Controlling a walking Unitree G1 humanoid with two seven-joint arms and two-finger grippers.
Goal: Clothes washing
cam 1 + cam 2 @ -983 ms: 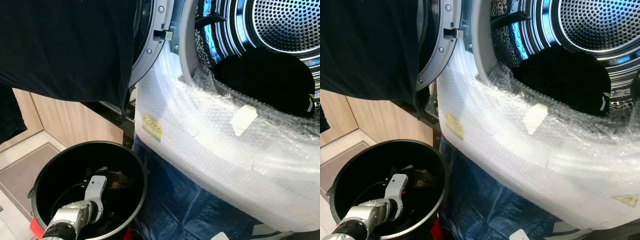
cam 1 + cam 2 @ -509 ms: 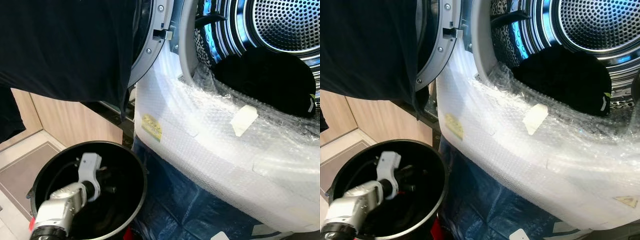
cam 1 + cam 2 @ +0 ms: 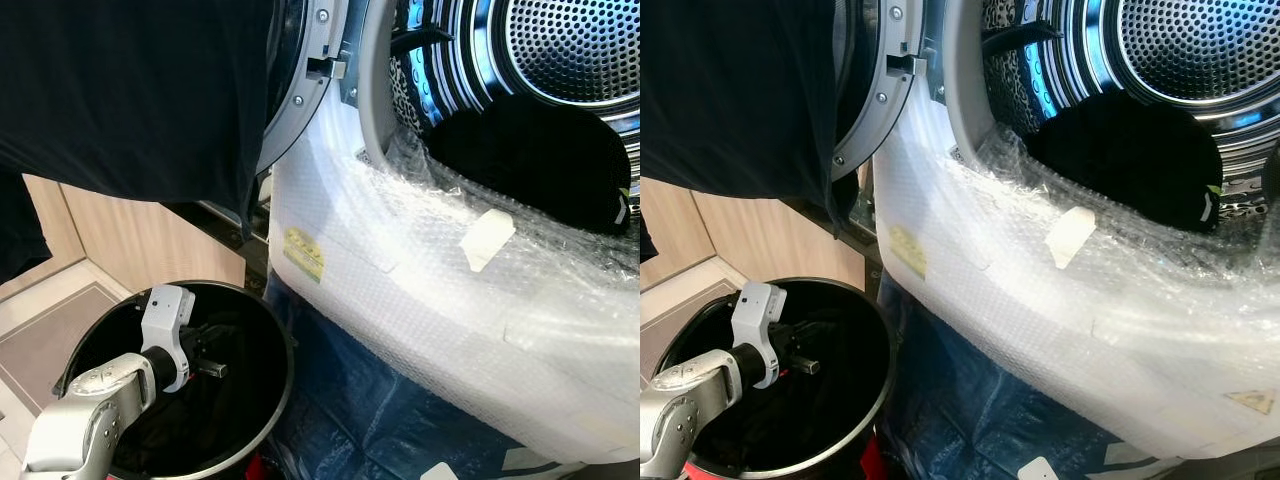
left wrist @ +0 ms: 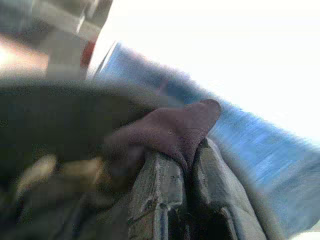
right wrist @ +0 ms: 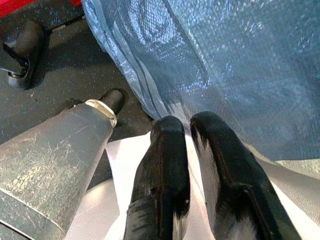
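A dark garment (image 4: 175, 131) sits pinched between the closed fingers of the left gripper (image 4: 186, 167), inside the black bucket (image 3: 268, 400) at the lower left of the head view. At upper right, more dark laundry (image 3: 530, 160) lies in the washer drum (image 3: 570, 50). The right gripper (image 5: 192, 150), fingers nearly together and empty, hangs over blue sheeting (image 5: 225, 65).

The scene is seen from the head, forward and down: the drum (image 3: 560, 90) at 1 o'clock, the bucket (image 3: 262, 318) at 7 o'clock. Both are shared by the two eye views, slightly offset. The bucket rim and blue sheet (image 4: 260, 145) are seen close and blurred along the left gripper (image 4: 187, 172). The floor (image 5: 60, 80) and blue sheet are viewed closely down the right gripper (image 5: 187, 135).
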